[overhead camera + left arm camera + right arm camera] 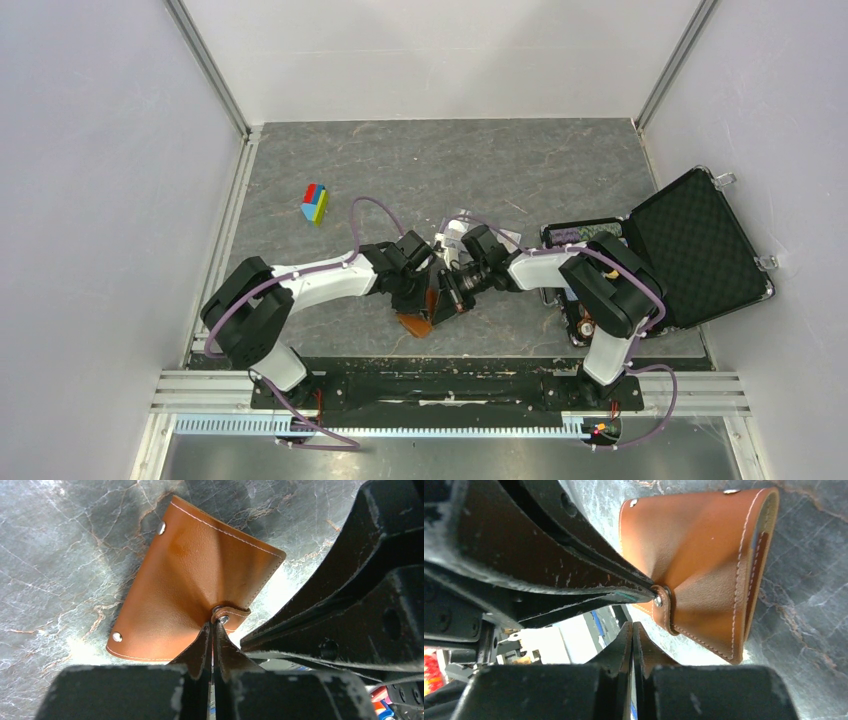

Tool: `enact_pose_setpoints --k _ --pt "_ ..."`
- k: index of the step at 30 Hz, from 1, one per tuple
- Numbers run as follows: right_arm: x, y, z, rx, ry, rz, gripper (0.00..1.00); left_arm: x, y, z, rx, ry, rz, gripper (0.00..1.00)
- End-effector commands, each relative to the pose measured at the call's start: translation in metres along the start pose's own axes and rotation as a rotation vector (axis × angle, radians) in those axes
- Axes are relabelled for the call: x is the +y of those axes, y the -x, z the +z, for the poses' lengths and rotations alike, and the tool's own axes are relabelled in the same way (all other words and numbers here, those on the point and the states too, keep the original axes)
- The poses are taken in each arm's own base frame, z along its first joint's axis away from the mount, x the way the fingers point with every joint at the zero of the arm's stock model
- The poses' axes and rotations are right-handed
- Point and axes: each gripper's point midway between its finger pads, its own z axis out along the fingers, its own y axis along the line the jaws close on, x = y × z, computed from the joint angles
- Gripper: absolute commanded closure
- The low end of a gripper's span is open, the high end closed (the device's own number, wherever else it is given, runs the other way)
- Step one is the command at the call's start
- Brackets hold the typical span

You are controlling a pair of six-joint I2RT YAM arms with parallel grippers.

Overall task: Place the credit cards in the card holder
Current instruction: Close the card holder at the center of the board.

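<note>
The left gripper (pixel 213 628) pinches the card holder (pixel 187 580); right gripper (pixel 632 630) closed alongside.

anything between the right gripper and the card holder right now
Nothing visible. The right gripper, shut, sits just beside the snap tab of the card holder, with only open air between them. The left gripper is pinched on that same tab.

My feed shows a small red-blue-yellow-green block (pixel 315 203) left on the grey marbled table (pixel 520 160), open black foam-lined case (pixel 700 245) right.
</note>
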Motion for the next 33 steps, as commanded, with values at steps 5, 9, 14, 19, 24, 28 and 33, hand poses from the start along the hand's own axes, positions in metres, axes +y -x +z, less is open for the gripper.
enact_pose_setpoints --k 5,9,14,19,24,28,33 --pt "-0.031 0.016 0.007 -0.013 -0.188 -0.06 1.0 0.001 0.009 0.009 -0.03 0.023 -0.003 0.98" --pt "-0.05 0.014 0.007 -0.013 -0.269 -0.027 1.0 0.002 0.008 0.01 -0.03 0.031 -0.011 0.98" --pt "-0.072 -0.004 0.01 0.049 -0.37 0.022 1.0 0.01 0.002 0.015 -0.018 0.076 -0.057 0.98" --pt "-0.098 -0.025 0.006 0.136 -0.521 0.076 1.0 0.03 -0.009 0.023 0.003 0.174 -0.146 0.98" --pt "-0.117 -0.044 0.002 0.212 -0.614 0.118 1.0 0.048 -0.02 0.03 0.03 0.26 -0.195 0.98" --pt "-0.129 -0.053 -0.001 0.251 -0.671 0.13 1.0 0.068 -0.026 0.035 0.055 0.327 -0.236 0.98" --pt "-0.115 -0.034 0.003 0.21 -0.616 0.065 1.0 0.077 -0.02 0.034 0.035 0.304 -0.272 0.98"
